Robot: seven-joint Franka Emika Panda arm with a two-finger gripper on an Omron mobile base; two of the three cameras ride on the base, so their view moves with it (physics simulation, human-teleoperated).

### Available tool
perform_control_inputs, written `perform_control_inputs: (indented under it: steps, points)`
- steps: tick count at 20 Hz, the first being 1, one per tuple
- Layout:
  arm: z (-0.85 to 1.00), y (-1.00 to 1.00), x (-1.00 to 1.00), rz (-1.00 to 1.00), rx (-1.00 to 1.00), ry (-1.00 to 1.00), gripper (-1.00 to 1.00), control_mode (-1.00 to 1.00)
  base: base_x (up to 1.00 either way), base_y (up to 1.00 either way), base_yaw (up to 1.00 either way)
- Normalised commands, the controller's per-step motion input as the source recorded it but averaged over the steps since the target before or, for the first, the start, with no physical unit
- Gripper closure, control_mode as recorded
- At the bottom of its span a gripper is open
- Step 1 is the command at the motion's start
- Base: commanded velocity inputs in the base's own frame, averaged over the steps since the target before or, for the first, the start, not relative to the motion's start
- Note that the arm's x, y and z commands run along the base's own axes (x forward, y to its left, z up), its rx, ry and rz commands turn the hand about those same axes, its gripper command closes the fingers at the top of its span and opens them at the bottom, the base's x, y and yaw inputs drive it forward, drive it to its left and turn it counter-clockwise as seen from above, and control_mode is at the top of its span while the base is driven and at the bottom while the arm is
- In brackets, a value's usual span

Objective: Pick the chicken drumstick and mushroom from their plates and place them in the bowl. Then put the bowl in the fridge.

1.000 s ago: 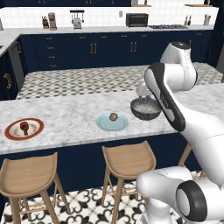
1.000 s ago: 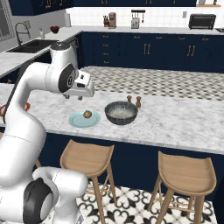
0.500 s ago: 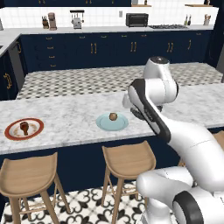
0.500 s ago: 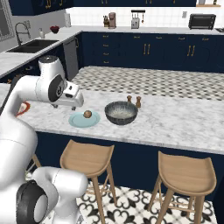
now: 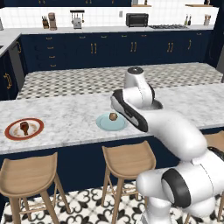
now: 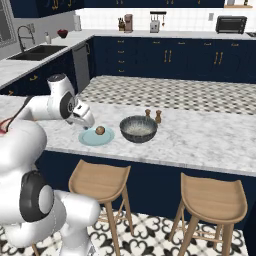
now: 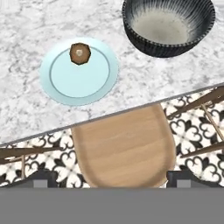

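Far to the left on the marble counter (image 5: 65, 120) sits the red-rimmed plate (image 5: 9, 134) with the chicken drumstick (image 5: 24, 128) on it, fat end and thin bone end just distinguishable, well apart from everything else. Moving right, the pale blue plate (image 7: 65, 81) carries the mushroom (image 7: 79, 53), which sits off-centre toward the plate's edge rather than in the middle. It looks light and rigid, a small domed lump that would likely roll or skid on the smooth plate if nudged, so the sound hold is across the cap's widest part, fingers coming straight down on either side. The gripper (image 7: 111, 179) hangs above the counter edge, over a wooden stool (image 7: 124, 146), not yet above the mushroom; its fingertips (image 7: 41, 177) sit far apart at the bottom of the hand view with nothing between them, so the jaws are spread and empty. Right of the blue plate, close but not touching, stands the bowl (image 7: 168, 24), deep and dark with a speckled grey inside, empty as far as the view shows. It will probably be the heaviest item, best taken by its rim. Behind it stand two small shakers (image 6: 152, 115), possibly salt and pepper, though they are too small to be sure.
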Motion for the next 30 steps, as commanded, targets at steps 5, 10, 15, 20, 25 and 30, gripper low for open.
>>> perform_control_inputs:
  steps: [5,10,15,20,25,30]
  points:
    - [-0.35,-0.13,0.59,-0.28,0.04,0.07,-1.00,-1.00,0.00,0.00,0.00]
    - [-0.43,-0.06,0.58,-0.15,0.02,0.17,-1.00,-1.00,0.00,0.00,0.00]
    - [-0.31,0.00,0.64,-0.05,0.00,0.20,-1.00,-1.00,0.00,0.00,0.00]
    - [-0.18,0.04,0.58,0.00,0.00,0.16,-1.00,-1.00,0.00,0.00,0.00]
    - [-0.40,0.14,0.58,0.00,0.00,0.15,-1.00,-1.00,0.00,0.00,0.00]
    - [-0.35,0.17,0.52,0.00,0.00,0.05,-1.00,-1.00,0.00,0.00,0.00]
